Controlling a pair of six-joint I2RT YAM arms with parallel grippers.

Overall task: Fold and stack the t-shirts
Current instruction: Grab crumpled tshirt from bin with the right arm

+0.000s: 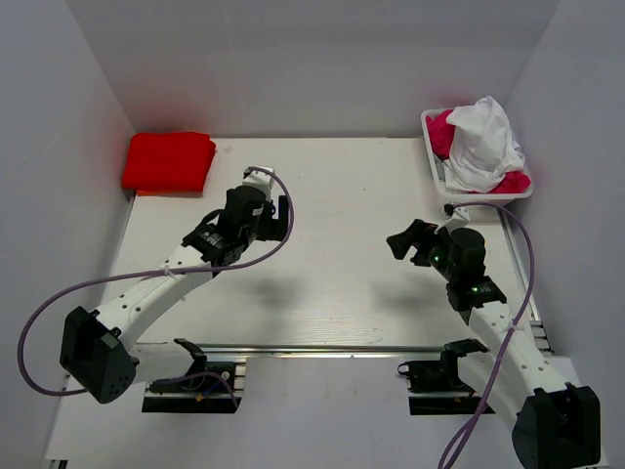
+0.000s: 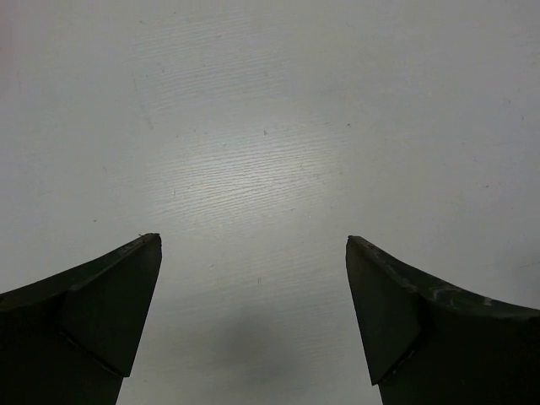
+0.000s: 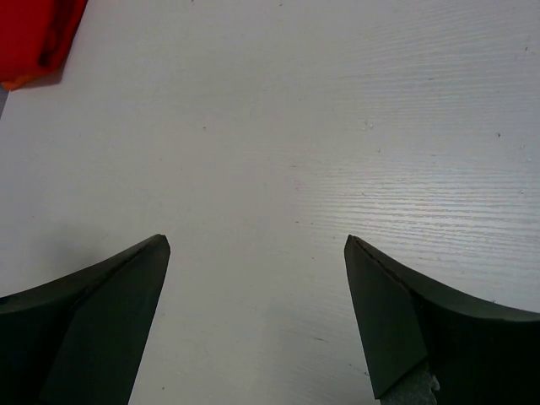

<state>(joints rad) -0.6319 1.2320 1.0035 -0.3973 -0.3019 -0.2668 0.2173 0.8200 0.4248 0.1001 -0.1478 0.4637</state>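
A folded bright red t-shirt (image 1: 168, 161) lies at the table's far left corner; its edge shows as the red t-shirt (image 3: 38, 38) in the right wrist view. A white t-shirt (image 1: 483, 144) is heaped over magenta-pink t-shirts (image 1: 442, 132) in the white plastic basket (image 1: 437, 171) at the far right. My left gripper (image 1: 273, 217) hovers open over bare table left of centre, nothing between its fingers (image 2: 110, 304). My right gripper (image 1: 405, 239) is also open over bare table, pointing left, with its fingers (image 3: 396, 312) wide apart and holding nothing.
White walls close in the table on the left, back and right. A metal rail (image 1: 322, 349) runs along the near edge between the arm bases. Purple cables (image 1: 278, 230) loop off both arms.
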